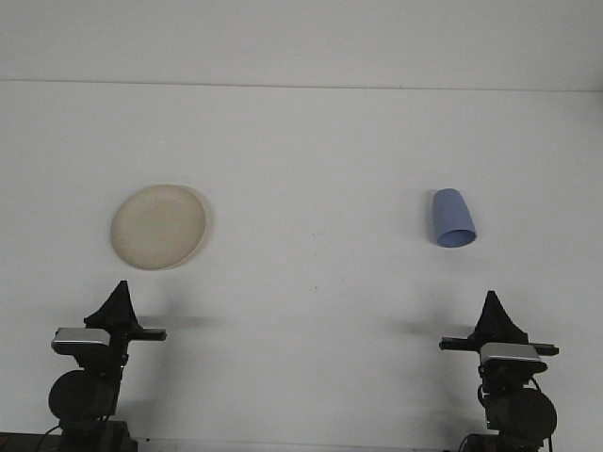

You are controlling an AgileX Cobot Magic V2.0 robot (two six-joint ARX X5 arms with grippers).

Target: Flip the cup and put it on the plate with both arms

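A cream round plate (158, 226) lies empty on the white table at the left. On the right, a blue cup (452, 217) lies on its side with its mouth turned toward me. My left gripper (120, 285) is raised above the table at the front left, just in front of the plate, shut, with nothing in it. My right gripper (491, 297) sits at the front right, a short way in front of the cup, also shut and empty. Neither gripper touches anything.
The white table (311, 169) stretches back to a pale wall (301, 38). The plate and cup are far apart, with bare tabletop between them. Both arm bases (85, 395) (513, 405) stand at the near edge.
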